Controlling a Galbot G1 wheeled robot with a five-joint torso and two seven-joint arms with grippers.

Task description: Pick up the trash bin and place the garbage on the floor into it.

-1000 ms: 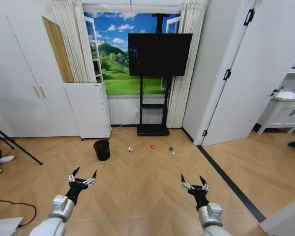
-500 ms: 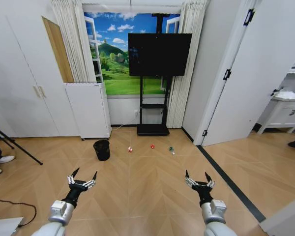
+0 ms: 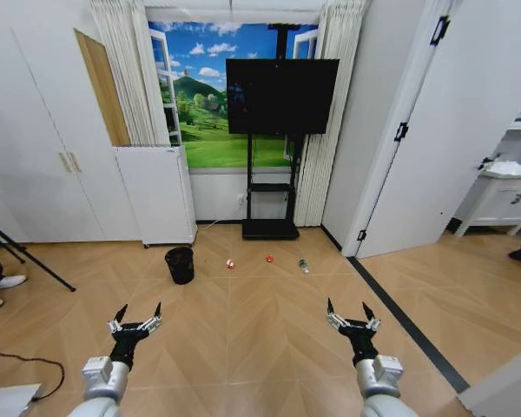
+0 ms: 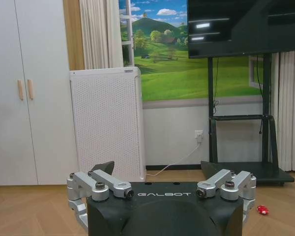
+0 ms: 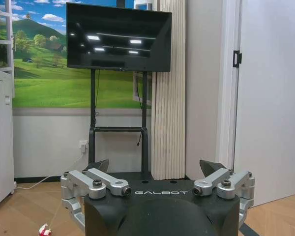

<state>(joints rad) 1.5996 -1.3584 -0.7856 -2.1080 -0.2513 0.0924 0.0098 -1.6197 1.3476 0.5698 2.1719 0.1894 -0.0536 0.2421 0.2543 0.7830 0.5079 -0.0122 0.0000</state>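
Small black round mesh-sided trash bin [image 3: 180, 264] standing upright on the herringbone wooden floor [image 3: 260, 330], at about 11 o'clock from the camera in the head view, just in front of the tall white perforated box-shaped appliance [image 3: 157, 194]. Three bits of garbage lying in a loose row at the bin's 3 o'clock, each apart from the next: crumpled red-and-white wrapper [image 3: 230, 263] nearest the bin, then small red crushed item [image 3: 269, 258], then small clear-green bottle [image 3: 303, 265] farthest out. Beyond them, at 12 o'clock, black television [image 3: 281, 95] on a black stand against the landscape mural. Left hand [image 3: 135, 314] raised low at 7 o'clock in the head view, fingers spread wide, empty, well short of the bin. Right hand [image 3: 348, 312] at 5 o'clock, likewise spread open and empty, well apart from the litter. Seen from the left wrist, open fingers framing the white appliance, red crushed item on the floor beyond. Seen from the right wrist, parted fingers framing the television stand, with the wrapper on the floor beyond.
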